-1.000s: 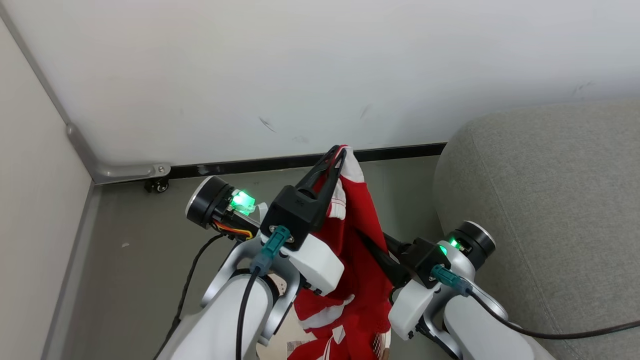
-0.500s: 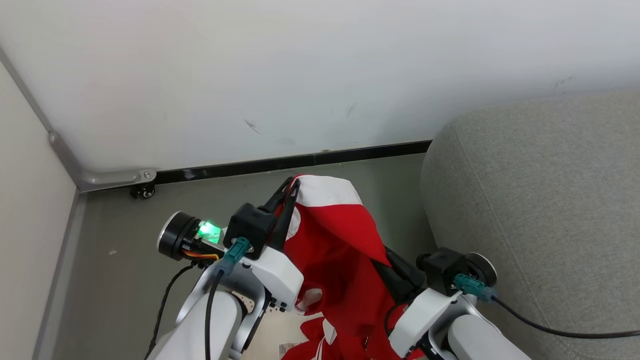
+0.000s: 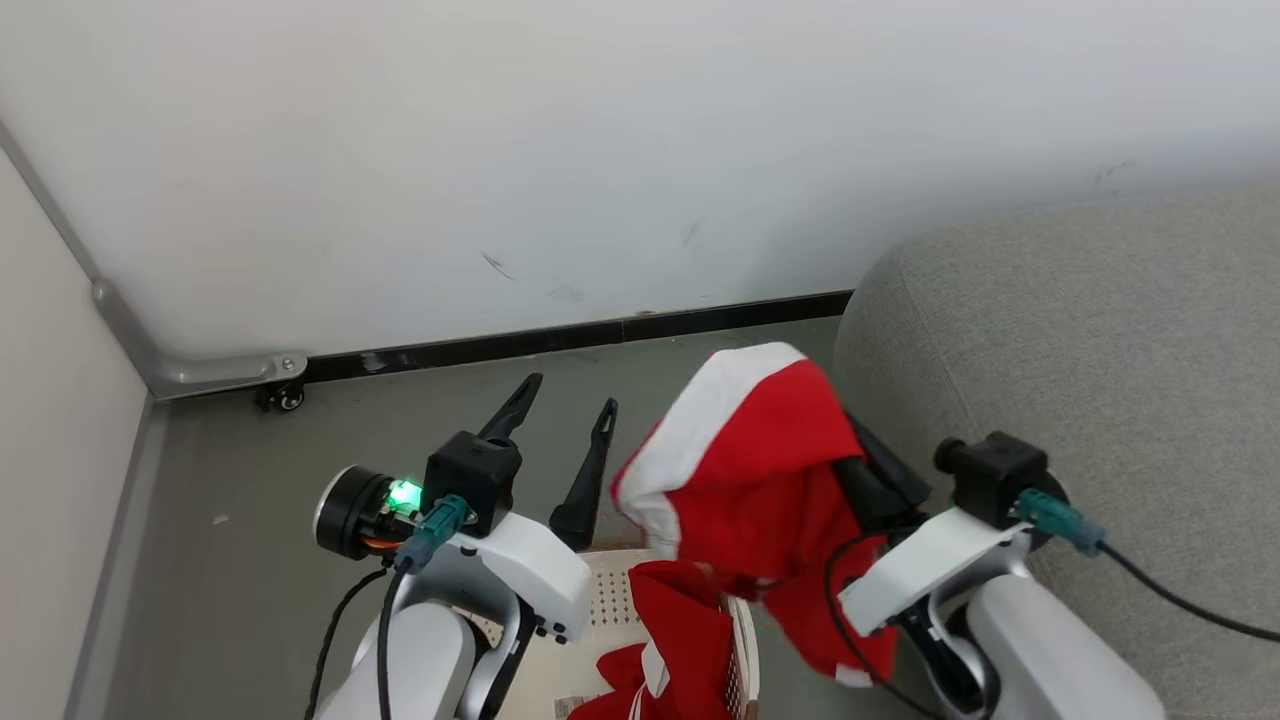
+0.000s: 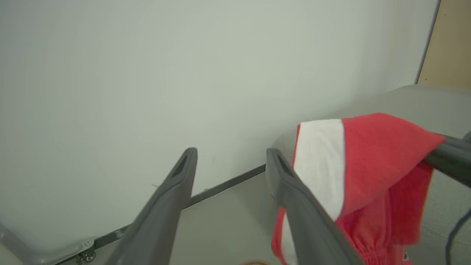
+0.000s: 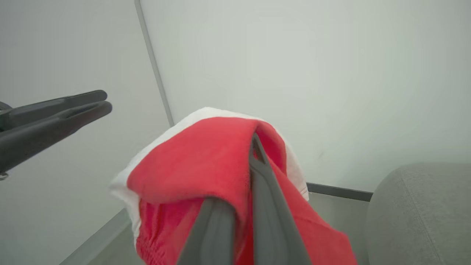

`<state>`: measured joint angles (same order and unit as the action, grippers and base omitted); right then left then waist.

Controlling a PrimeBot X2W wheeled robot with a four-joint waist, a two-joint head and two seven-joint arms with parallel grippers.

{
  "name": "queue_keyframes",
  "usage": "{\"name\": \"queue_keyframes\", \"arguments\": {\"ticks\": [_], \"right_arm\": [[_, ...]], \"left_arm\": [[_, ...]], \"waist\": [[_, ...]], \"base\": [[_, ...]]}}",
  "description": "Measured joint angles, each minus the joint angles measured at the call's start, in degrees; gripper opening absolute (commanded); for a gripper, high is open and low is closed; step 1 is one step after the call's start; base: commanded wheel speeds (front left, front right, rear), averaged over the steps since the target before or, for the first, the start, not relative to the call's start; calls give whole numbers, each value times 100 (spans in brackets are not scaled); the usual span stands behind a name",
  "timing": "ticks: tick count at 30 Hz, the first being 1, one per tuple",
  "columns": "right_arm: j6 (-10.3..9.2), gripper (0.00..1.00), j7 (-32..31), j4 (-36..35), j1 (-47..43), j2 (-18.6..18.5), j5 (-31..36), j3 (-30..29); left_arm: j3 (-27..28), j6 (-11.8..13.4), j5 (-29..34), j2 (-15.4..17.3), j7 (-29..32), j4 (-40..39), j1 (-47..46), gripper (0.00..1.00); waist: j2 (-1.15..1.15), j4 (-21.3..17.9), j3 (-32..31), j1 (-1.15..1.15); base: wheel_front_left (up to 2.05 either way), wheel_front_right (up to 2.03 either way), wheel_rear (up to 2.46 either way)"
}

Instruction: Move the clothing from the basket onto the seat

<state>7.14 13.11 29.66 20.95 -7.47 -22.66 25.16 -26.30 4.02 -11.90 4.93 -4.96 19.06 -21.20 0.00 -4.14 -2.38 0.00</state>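
A pale wall (image 3: 600, 150) is met by a grey floor (image 3: 250, 450), and a grey seat (image 3: 1080, 330) is seen at the right. A cream basket (image 3: 620, 600) is set on the floor beside it. Red-and-white clothing (image 3: 760, 470) is clamped in the right gripper (image 5: 250, 147) above the basket, more lying inside. The left gripper (image 3: 569, 392) is spread wide, empty.

The red cloth (image 3: 760, 450) hangs over the right hand (image 5: 247, 162). From the head view its fingertips are hidden under the folds. From its own wrist view one finger's tip is buried in the cloth. The basket (image 3: 612, 592) is partly hidden behind the left arm (image 3: 500, 570) and more red clothes (image 3: 690, 640), and the bottom edge cuts it off. Its paper label (image 3: 572, 706) is too small to read. The grey seat (image 3: 1100, 350) runs off the right edge.
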Motion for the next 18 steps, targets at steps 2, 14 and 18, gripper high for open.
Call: {"name": "queue_keyframes", "arguments": {"ticks": [2, 14, 18], "right_arm": [[0, 0, 1, -21, 53, -160, 0, -122], [0, 0, -1, -233, -154, -737, 98, -856], [0, 0, -4, -363, -525, -787, 109, -1174]], "left_arm": [[70, 9, -16, 8, -32, 4, 24, 100], [312, 78, -108, 78, -285, 166, 105, 100], [315, 76, -144, 60, -421, 227, 106, 100]], "waist": [[0, -3, 1, 0], [0, -175, 7, 0], [0, -283, 11, 0]], "base": [[0, 0, 0], [0, 0, 0], [0, 0, 0]]}}
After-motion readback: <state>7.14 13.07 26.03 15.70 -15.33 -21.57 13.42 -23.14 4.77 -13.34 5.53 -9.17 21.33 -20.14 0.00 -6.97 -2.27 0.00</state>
